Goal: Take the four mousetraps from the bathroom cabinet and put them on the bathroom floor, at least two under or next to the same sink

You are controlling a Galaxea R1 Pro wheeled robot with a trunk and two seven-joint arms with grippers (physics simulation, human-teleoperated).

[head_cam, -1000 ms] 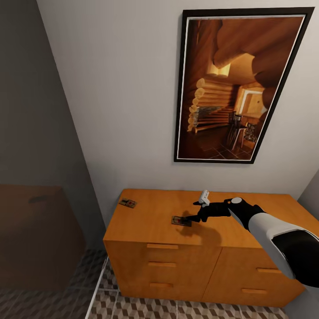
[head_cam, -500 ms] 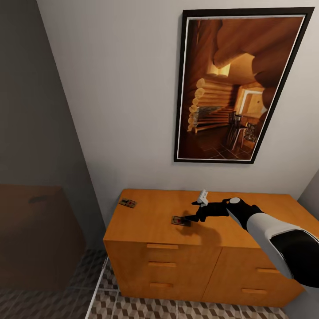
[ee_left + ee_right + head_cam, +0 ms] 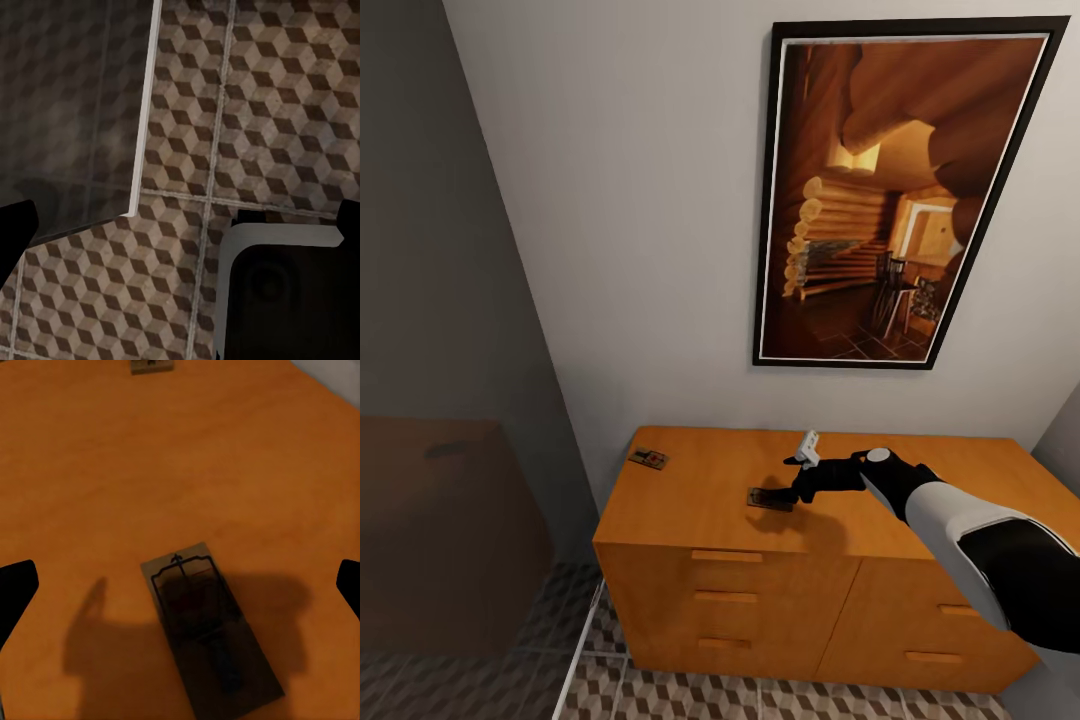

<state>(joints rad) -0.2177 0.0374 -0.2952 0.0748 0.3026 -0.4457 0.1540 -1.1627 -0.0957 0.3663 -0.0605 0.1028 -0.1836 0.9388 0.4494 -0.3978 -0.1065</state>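
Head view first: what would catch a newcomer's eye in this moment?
Probably the large framed log-cabin picture on the wall above the orange cabinet. Next, the right tool, open, reaching over the cabinet top just above a mousetrap; the right wrist view shows that trap between its fingers. A second mousetrap lies near the top's far left corner.

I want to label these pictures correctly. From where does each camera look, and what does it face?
Head view: high, facing the orange-brown wooden cabinet and wall picture; right hand reaches the nearer brown wooden mousetrap.
Left wrist view: faces the cube-patterned floor tiles; dark fingertips at the edges.
Right wrist view: above that mousetrap; shared with the head view.
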